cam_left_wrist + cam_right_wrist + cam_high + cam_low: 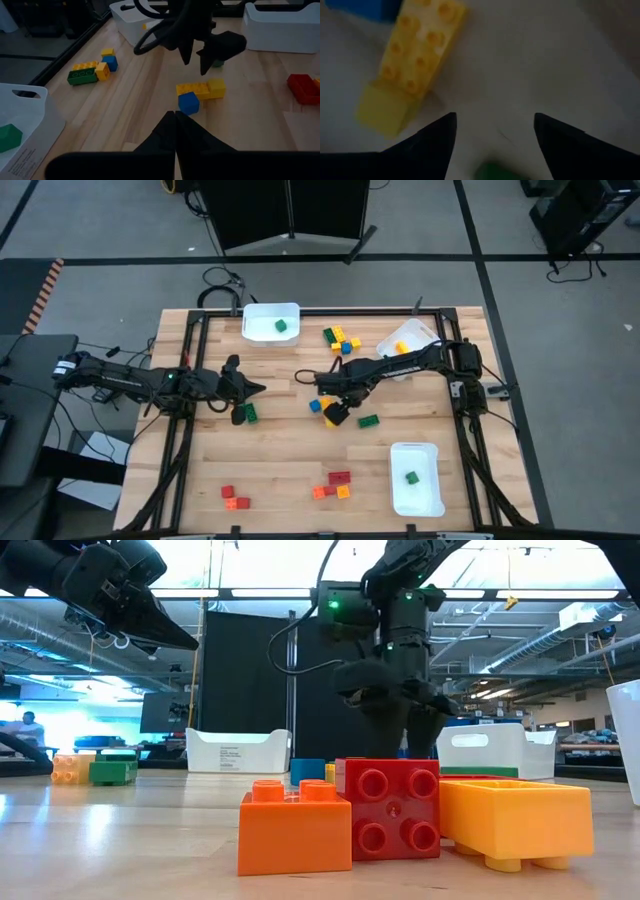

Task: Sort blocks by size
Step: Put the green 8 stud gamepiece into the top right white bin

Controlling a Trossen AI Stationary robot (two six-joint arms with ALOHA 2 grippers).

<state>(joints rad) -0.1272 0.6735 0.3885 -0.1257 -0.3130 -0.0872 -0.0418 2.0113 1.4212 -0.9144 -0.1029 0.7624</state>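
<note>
The wooden tabletop (280,470) holds three white bins and many toy blocks. One white bin (270,321) sits at the far edge with a green block (281,326) inside. A second bin (415,478) sits at the near right with another green block (411,477) in it. A third, angled bin (408,340) sits at the far right.

The right arm reaches from the right side across to the middle of the tabletop. It bends down, and the right gripper (335,413) points at the wood. Its fingers (432,137) are apart, with nothing between them. A long yellow block (410,60) and a blue block (188,103) lie just beside it.

The left arm stretches low from the left side toward the middle. The left gripper (255,389) hangs above the wood with its fingers (175,132) pressed together, holding nothing. A small green block (249,413) lies near it.

More blocks (341,338) lie in a bunch near the far edge. A red block (391,808), an orange block (294,826) and other blocks sit near the front edge.
</note>
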